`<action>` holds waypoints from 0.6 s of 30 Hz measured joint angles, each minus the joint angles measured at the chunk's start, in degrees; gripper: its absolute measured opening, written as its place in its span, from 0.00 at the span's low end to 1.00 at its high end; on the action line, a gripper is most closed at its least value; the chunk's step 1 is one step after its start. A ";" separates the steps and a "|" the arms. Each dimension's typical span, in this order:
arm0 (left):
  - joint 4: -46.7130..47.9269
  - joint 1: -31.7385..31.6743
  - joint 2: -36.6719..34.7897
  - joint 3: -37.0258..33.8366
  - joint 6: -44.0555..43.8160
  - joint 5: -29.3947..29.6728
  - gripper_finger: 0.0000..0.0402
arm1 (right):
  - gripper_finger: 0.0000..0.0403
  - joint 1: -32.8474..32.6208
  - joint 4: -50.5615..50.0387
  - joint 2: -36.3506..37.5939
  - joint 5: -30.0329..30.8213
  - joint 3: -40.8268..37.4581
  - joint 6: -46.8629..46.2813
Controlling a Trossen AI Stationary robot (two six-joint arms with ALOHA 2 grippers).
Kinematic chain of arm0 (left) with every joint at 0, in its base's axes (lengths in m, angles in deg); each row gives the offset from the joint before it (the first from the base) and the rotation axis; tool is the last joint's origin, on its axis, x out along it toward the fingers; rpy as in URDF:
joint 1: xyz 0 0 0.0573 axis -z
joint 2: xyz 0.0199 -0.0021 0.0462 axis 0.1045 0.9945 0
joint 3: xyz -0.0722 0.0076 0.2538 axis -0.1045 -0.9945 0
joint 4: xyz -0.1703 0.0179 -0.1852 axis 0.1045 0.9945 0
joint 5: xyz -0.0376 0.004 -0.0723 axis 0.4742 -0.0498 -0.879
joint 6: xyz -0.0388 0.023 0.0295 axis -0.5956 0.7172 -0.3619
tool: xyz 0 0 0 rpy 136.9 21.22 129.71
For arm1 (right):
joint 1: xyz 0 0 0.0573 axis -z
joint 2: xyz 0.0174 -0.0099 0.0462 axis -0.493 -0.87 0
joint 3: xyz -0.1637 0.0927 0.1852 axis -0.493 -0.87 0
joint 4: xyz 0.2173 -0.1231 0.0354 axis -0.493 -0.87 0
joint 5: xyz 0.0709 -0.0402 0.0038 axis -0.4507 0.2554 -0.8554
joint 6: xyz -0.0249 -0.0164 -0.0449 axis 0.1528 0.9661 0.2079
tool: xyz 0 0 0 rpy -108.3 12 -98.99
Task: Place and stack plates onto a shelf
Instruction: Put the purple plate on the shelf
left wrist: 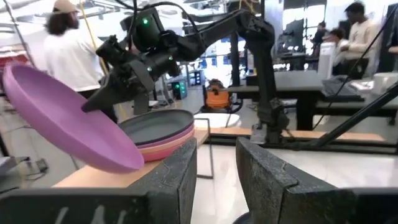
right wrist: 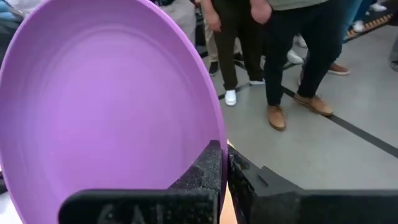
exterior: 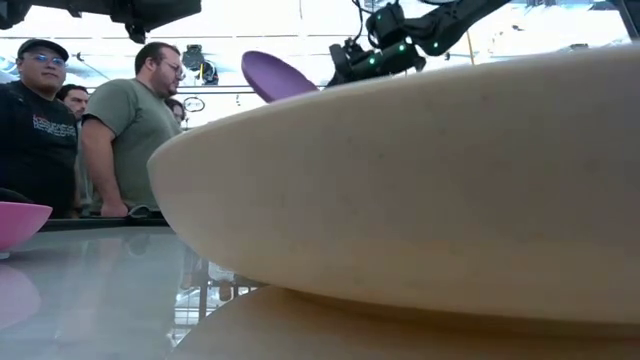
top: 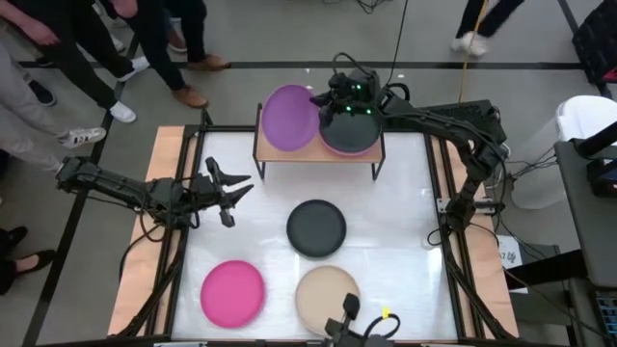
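Right pincer [top: 323, 100] grips the rim of a tilted purple plate [top: 289, 117] over the shelf [top: 268, 154], a stack of plates [top: 349, 135] just beside it, while the left pincer [top: 231, 193] waits partly open over the bench [top: 395, 222].

- I see the white table [top: 405, 193] carrying a dark grey plate [top: 316, 228], a magenta plate [top: 232, 292] and a cream plate [top: 327, 300].
- The shelf [top: 273, 154] stands at its far edge.
- On it I see a plate stack [top: 349, 135], dark grey uppermost.
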 joint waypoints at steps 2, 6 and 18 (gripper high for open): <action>-0.04 -0.07 -0.02 0.01 0.77 1.20 0.29 | 0.00 0.20 0.16 -0.77 0.05 0.02 1.00; -0.08 -0.91 -0.02 0.00 1.92 3.46 0.29 | 0.00 0.37 -0.04 -1.57 -0.03 0.00 3.71; -1.29 -5.79 0.00 -0.01 2.38 3.52 0.29 | 0.00 0.17 -0.06 -2.43 0.02 0.02 9.43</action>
